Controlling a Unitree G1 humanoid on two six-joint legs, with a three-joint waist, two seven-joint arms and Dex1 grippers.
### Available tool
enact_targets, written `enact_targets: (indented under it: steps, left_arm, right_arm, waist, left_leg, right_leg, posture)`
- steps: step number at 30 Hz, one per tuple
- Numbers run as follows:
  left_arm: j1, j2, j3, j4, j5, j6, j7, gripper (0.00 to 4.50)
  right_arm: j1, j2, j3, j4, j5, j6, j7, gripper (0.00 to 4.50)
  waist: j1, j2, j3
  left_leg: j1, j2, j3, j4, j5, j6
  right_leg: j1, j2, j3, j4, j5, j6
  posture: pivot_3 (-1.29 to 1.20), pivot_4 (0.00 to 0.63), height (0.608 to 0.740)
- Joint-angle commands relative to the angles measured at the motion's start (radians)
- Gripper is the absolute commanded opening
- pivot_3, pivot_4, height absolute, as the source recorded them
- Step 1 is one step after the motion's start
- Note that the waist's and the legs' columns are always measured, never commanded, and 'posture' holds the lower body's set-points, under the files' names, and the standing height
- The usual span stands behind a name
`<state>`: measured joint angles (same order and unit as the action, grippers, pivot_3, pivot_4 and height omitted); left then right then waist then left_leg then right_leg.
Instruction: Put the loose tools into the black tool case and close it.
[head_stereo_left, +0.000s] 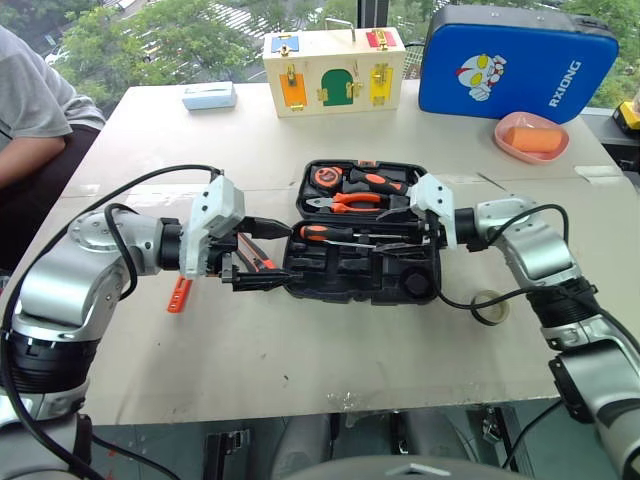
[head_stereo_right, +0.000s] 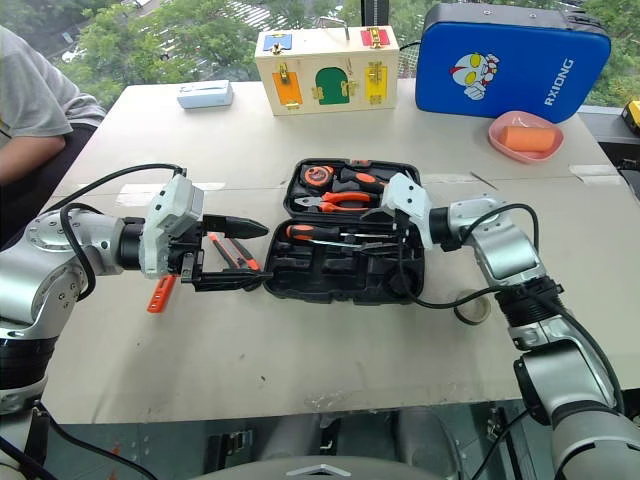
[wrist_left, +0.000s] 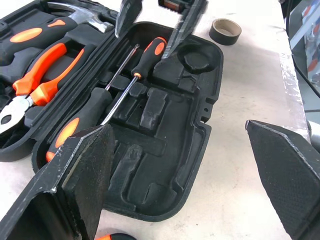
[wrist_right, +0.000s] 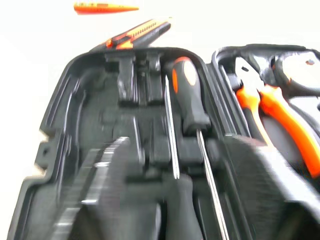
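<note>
Lying open on the table (head_stereo_left: 300, 350), the case (head_stereo_left: 330, 280) sits between both pincers. The tape roll (head_stereo_left: 490, 306) rests nearest, right of the case, closest to the right arm. The left gripper (head_stereo_left: 262, 252) stands wide and empty at the case's left edge; just beside it lie the knife (head_stereo_right: 240, 255) and, further left, the tester (head_stereo_left: 179, 295), long axes running front to back, so that arm is nearer to both. The right gripper (head_stereo_left: 412, 232) hovers over the two screwdrivers (wrist_left: 117, 85) already lying in the case, its fingers apart, holding nothing I can make out.
</note>
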<state>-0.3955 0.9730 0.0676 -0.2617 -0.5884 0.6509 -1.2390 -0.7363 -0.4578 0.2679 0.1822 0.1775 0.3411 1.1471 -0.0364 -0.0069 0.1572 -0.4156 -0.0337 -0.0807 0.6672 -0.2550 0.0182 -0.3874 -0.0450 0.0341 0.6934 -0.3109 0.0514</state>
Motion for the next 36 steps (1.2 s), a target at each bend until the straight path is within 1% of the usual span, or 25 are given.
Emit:
enact_targets:
  steps: [1,2,3,8,12,14,17,21,24,26,28,29,30,31,32,35,36]
  left_arm:
    - [-0.014,0.004,0.012,-0.007,0.001,-0.014,0.003,4.50]
    - [-0.013,0.005,0.012,-0.007,0.001,-0.015,0.003,4.50]
    - [-0.012,0.006,0.012,-0.006,0.002,-0.016,0.002,4.50]
    - [-0.009,0.007,0.015,-0.009,0.003,-0.013,0.003,4.50]
    - [-0.009,0.005,0.013,-0.012,0.005,-0.011,0.006,4.50]
    - [-0.008,0.004,0.011,-0.012,0.008,-0.013,0.007,4.50]
    - [-0.003,0.004,0.010,-0.008,0.013,-0.014,0.010,4.50]
    - [0.022,0.009,0.023,-0.010,0.012,0.004,0.026,4.50]
    - [0.092,0.008,0.078,-0.032,-0.004,0.029,0.068,4.50]
    - [0.191,-0.005,0.174,-0.071,-0.027,0.062,0.122,4.50]
    - [0.274,-0.021,0.255,-0.105,-0.046,0.088,0.168,4.50]
    - [0.357,-0.042,0.330,-0.133,-0.046,0.103,0.194,4.50]
    - [0.447,-0.071,0.413,-0.164,-0.047,0.117,0.220,4.50]
    - [0.530,-0.102,0.490,-0.193,-0.047,0.129,0.246,4.50]
    - [0.601,-0.131,0.557,-0.219,-0.048,0.134,0.267,4.50]
    - [0.778,-0.215,0.702,-0.275,-0.038,0.116,0.305,4.50]
    - [0.832,-0.248,0.745,-0.283,-0.029,0.099,0.317,4.50]
  right_arm:
    - [-0.018,0.008,0.009,0.024,-0.038,-0.054,-0.022,0.79]
    - [-0.018,0.011,0.014,0.036,-0.047,-0.063,-0.025,0.25]
    - [-0.018,0.016,0.020,0.051,-0.058,-0.074,-0.031,0.05]
    - [-0.015,0.029,0.058,0.125,-0.121,-0.147,-0.044,0.05]
    - [0.004,0.015,0.110,0.170,-0.187,-0.209,-0.031,0.05]
    - [0.011,0.012,0.130,0.204,-0.231,-0.238,-0.059,0.05]
    - [0.014,0.016,0.127,0.221,-0.246,-0.268,-0.076,0.05]
    - [0.008,0.062,0.034,0.146,-0.124,-0.217,-0.076,0.05]
    - [-0.002,0.075,-0.049,0.029,0.001,-0.150,-0.047,0.05]
    - [-0.006,0.054,-0.104,-0.082,0.108,-0.051,-0.015,0.05]
    - [-0.005,0.031,-0.140,-0.158,0.183,0.029,0.009,0.05]
    - [0.001,0.001,-0.156,-0.203,0.232,0.080,0.042,0.05]
    - [0.010,-0.031,-0.167,-0.243,0.272,0.112,0.077,0.57]
    - [0.017,-0.059,-0.175,-0.276,0.305,0.139,0.106,0.87]
    - [0.024,-0.084,-0.178,-0.298,0.327,0.158,0.126,1.35]
    - [0.032,-0.134,-0.176,-0.331,0.364,0.176,0.175,2.84]
    - [0.030,-0.146,-0.177,-0.336,0.374,0.179,0.188,3.23]
  waist:
    - [0.000,0.000,0.000]
    - [0.000,0.000,0.000]
    - [-0.001,0.000,0.000]
    - [-0.003,0.000,0.000]
    - [-0.004,0.000,0.000]
    - [-0.004,-0.001,-0.001]
    - [-0.004,-0.003,-0.002]
    - [-0.004,-0.003,-0.002]
    - [-0.006,-0.001,-0.001]
    - [-0.007,-0.001,-0.001]
    - [-0.007,-0.002,-0.001]
    - [-0.006,-0.002,-0.001]
    - [-0.007,-0.002,-0.001]
    - [-0.008,-0.002,-0.001]
    - [-0.007,-0.002,-0.001]
    - [-0.002,-0.003,-0.002]
    - [0.001,-0.003,-0.002]
  left_leg:
    - [0.000,0.000,0.000,0.000,0.000,0.000]
    - [0.000,0.000,0.000,0.000,0.000,0.000]
    - [0.000,0.000,0.000,0.000,0.000,0.000]
    - [0.000,0.000,0.000,0.000,0.000,0.000]
    - [0.000,0.000,0.000,0.000,0.000,0.000]
    - [0.001,0.000,0.000,0.000,0.000,0.000]
    - [0.002,0.000,0.000,0.000,0.000,0.000]
    - [0.002,0.000,0.000,0.001,0.000,0.000]
    - [0.001,0.000,0.000,0.000,0.000,0.000]
    - [0.000,0.000,0.001,-0.002,0.000,0.000]
    - [-0.001,0.000,0.000,-0.003,0.000,0.000]
    - [-0.001,0.000,0.000,-0.004,0.000,0.000]
    - [-0.001,0.000,-0.001,-0.004,0.000,0.000]
    - [-0.001,0.000,0.000,-0.006,0.000,0.000]
    - [0.000,0.000,0.001,-0.008,0.000,0.000]
    - [0.000,0.000,0.001,-0.009,-0.001,0.001]
    - [0.001,0.000,0.001,-0.009,-0.003,0.004]
  right_leg:
    - [0.000,0.000,0.000,0.000,0.000,0.000]
    - [0.000,0.000,0.000,0.000,0.000,0.000]
    - [0.000,0.000,0.000,0.000,0.000,0.000]
    - [0.000,0.000,0.000,0.000,0.000,0.000]
    - [0.000,0.000,0.000,0.000,0.000,0.000]
    - [0.000,0.000,0.000,0.001,0.000,0.000]
    - [0.001,0.000,0.000,0.001,0.000,0.000]
    - [0.001,0.000,0.001,0.002,0.000,0.000]
    - [0.000,0.000,0.001,0.002,0.000,0.000]
    - [-0.003,0.000,0.003,0.002,0.000,0.000]
    - [-0.005,0.000,0.004,0.002,0.000,0.000]
    - [-0.005,0.000,0.005,0.002,0.000,0.000]
    - [-0.005,-0.001,0.006,0.001,0.000,0.000]
    - [-0.005,-0.001,0.007,0.000,0.000,0.000]
    - [-0.006,-0.002,0.007,-0.001,0.000,0.000]
    - [-0.006,-0.003,0.006,-0.003,0.000,0.000]
    - [-0.006,-0.003,0.006,-0.002,0.000,-0.001]
  posture:
    - [0.00,0.150,0.735]
    - [0.00,0.150,0.735]
    - [0.00,0.150,0.735]
    - [0.00,0.150,0.735]
    - [0.00,0.150,0.735]
    - [0.00,0.150,0.735]
    - [0.00,0.150,0.735]
    - [0.00,0.150,0.735]
    - [0.00,0.150,0.735]
    - [0.00,0.150,0.735]
    - [0.00,0.150,0.735]
    - [0.00,0.150,0.735]
    - [0.00,0.150,0.735]
    - [0.00,0.150,0.735]
    - [0.00,0.150,0.735]
    - [0.00,0.150,0.735]
    - [0.00,0.150,0.735]
